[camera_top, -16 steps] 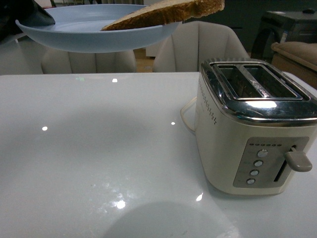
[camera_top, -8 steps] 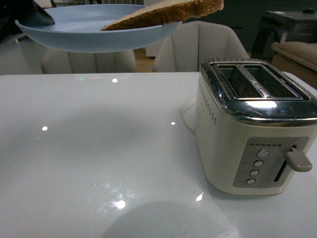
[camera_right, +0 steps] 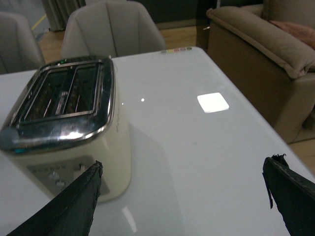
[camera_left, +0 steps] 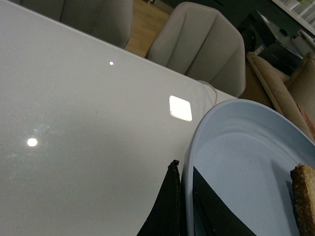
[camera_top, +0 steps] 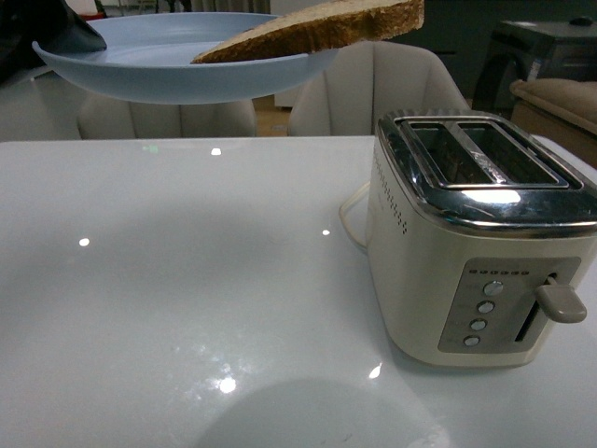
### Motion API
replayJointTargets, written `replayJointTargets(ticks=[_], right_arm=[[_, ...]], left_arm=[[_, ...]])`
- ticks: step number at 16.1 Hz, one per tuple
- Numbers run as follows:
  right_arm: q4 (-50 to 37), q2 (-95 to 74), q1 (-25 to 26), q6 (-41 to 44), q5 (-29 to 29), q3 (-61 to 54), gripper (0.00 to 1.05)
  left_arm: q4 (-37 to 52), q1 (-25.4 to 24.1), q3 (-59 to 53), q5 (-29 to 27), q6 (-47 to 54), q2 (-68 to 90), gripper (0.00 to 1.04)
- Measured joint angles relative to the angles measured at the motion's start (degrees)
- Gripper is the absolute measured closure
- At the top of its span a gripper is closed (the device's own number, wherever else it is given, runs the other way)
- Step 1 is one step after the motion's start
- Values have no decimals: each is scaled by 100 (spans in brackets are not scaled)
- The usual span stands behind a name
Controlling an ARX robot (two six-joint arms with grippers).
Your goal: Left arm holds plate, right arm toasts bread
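The pale blue plate (camera_top: 177,70) hangs high above the white table at the upper left. The bread (camera_top: 317,26), a light brown half-slice with a tan crust, lies on it and sticks out over its right rim. My left gripper (camera_top: 65,33) is shut on the plate's left rim; in the left wrist view its dark fingers (camera_left: 170,206) pinch the plate (camera_left: 246,162), with the bread (camera_left: 305,196) at the far edge. My right gripper (camera_right: 184,169) is open and empty above the table, beside the toaster (camera_right: 69,123). The cream toaster (camera_top: 476,243) has two empty slots.
The toaster's lever (camera_top: 560,303) is up, on its near end. A white cord (camera_top: 353,219) runs behind the toaster. Grey chairs (camera_top: 373,89) stand behind the table. A brown sofa (camera_right: 266,54) is beyond the table's right edge.
The plate with the bread has not moved. My right gripper has moved and turned slightly.
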State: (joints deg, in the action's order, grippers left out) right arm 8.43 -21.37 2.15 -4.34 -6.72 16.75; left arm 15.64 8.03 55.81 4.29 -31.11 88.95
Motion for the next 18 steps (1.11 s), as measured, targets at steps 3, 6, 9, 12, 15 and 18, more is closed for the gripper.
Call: replayJointTargets(ticks=[3, 6, 9, 12, 15, 18], right_arm=[[-774, -1252, 127, 142, 234, 737, 6], [-1169, -2662, -149, 184, 313, 2142, 6], [-907, -3491, -404, -238, 782, 2870, 6], [-798, -3886, -514, -1191, 1488, 2916, 6], [-1283, -4446, -940, -2688, 2151, 2922, 6], [-2151, -4986, -1279, -4039, 2616, 3101, 6]], left_arm=[[4, 0, 0, 0, 0, 0, 102], [4, 0, 0, 0, -2, 0, 102], [4, 0, 0, 0, 0, 0, 102], [7, 0, 0, 0, 0, 0, 102], [7, 0, 0, 0, -2, 0, 102], [7, 0, 0, 2, -2, 0, 102]])
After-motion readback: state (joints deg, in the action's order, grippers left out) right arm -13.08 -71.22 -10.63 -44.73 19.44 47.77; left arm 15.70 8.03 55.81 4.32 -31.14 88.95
